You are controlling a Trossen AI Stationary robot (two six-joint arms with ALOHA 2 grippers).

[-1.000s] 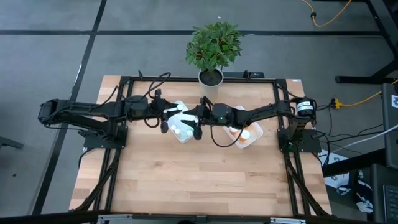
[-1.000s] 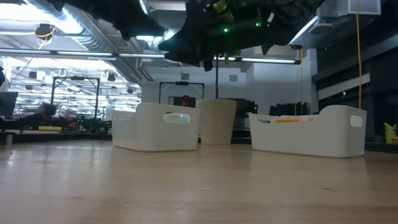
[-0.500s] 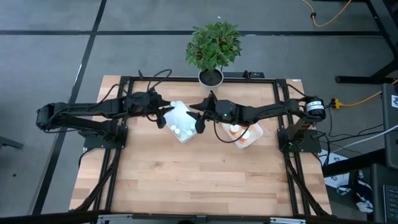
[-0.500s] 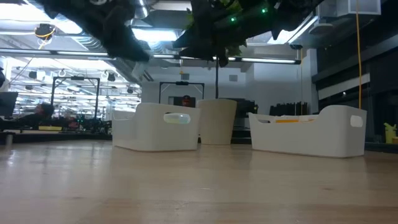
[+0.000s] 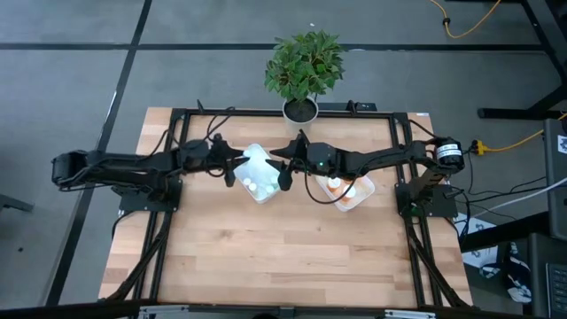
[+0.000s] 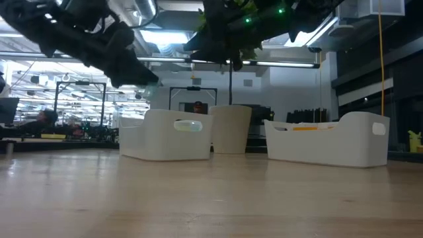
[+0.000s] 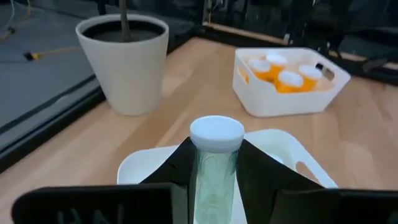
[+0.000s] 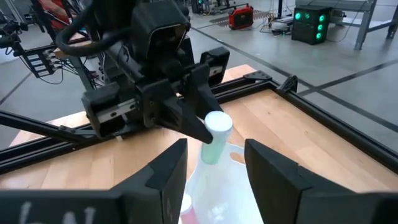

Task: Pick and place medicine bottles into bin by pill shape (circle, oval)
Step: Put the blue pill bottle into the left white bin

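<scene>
My left gripper point(image 5: 232, 170) is shut on a pale teal medicine bottle with a white cap point(image 7: 216, 163), above the left rim of the left white bin point(image 5: 260, 174). The bottle also shows in the right wrist view point(image 8: 214, 142). My right gripper point(image 5: 285, 177) is open and empty above that bin's right rim, facing the left gripper. The left bin holds a few white-capped bottles point(image 5: 255, 186). The right white bin point(image 5: 347, 190) holds orange bottles point(image 7: 289, 79). My left gripper pinches the bottle's clear teal body point(image 7: 214, 186) between its two fingers. The fingers come from the table's left and lie across the bottle. The white cap point(image 7: 216, 132) sticks out past the fingertips. The bottle is lifted clear above the bin.
A potted plant point(image 5: 303, 71) in a white pot point(image 7: 124, 62) stands at the table's far edge behind the bins. A black frame point(image 5: 177, 133) runs around the table's far part. Bare wood point(image 5: 283, 257) lies toward the near edge.
My left gripper has drawn back slightly toward the table's left edge and gone down a little, carrying the teal bottle. The two grippers, close together a second ago, now stand apart. My right arm has shifted slightly and then kept still.
</scene>
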